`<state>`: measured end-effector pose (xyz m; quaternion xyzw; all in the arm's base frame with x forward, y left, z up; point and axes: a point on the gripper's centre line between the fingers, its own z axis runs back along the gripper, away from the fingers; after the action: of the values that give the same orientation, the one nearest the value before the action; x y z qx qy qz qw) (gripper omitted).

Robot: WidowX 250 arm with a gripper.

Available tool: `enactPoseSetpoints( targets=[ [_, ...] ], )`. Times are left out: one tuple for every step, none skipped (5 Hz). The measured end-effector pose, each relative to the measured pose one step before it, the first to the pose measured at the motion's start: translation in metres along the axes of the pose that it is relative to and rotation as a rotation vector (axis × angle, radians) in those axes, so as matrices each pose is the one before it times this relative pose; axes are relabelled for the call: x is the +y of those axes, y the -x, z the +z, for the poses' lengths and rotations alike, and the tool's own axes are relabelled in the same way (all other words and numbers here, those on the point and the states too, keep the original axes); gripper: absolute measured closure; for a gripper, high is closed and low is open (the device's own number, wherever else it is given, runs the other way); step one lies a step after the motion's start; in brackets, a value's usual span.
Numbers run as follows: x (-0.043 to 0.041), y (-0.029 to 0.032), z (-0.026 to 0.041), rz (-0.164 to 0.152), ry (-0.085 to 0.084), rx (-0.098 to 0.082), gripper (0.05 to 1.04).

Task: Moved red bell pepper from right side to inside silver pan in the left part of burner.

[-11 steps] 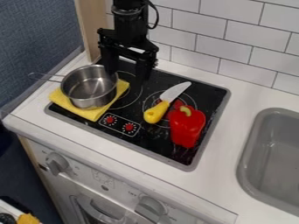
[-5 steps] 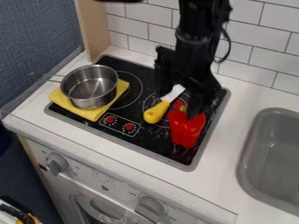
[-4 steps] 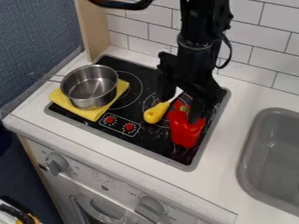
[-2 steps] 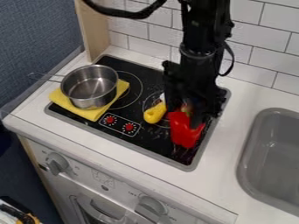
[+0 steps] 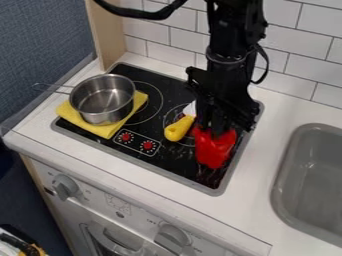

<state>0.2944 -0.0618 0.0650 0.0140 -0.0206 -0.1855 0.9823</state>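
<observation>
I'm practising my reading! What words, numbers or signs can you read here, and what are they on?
Nothing here is big enough to read.
Around the red stove dials: tiny marks, too small to read.
Near the grey knobs on the white oven front: small print, too small to read.

Saucepan: polished, smooth metal with a wire handle. Cloth: soft, matt fabric. Stove top: glossy black, glass-like surface. Pepper: shiny, plastic-looking skin. Knife handle: smooth plastic. Side panel: pale wood. Wall tiles: smooth.
</observation>
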Motion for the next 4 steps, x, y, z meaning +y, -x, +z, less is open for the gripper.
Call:
enactPoseSetpoints(
  targets=[
    [0.00357, 0.00183, 0.00166, 0.0199, 0.0249, 0.0, 0.932],
    [0.01687, 0.00281, 0.02129, 0.0458, 0.0248, -0.0352, 0.973],
    [0.03553, 0.00567, 0.03561, 0.1091, 0.0125, -0.0638, 0.985],
    [0.04635, 0.01563, 0.01886, 0.1342, 0.0114, -0.0367, 0.986]
  ],
)
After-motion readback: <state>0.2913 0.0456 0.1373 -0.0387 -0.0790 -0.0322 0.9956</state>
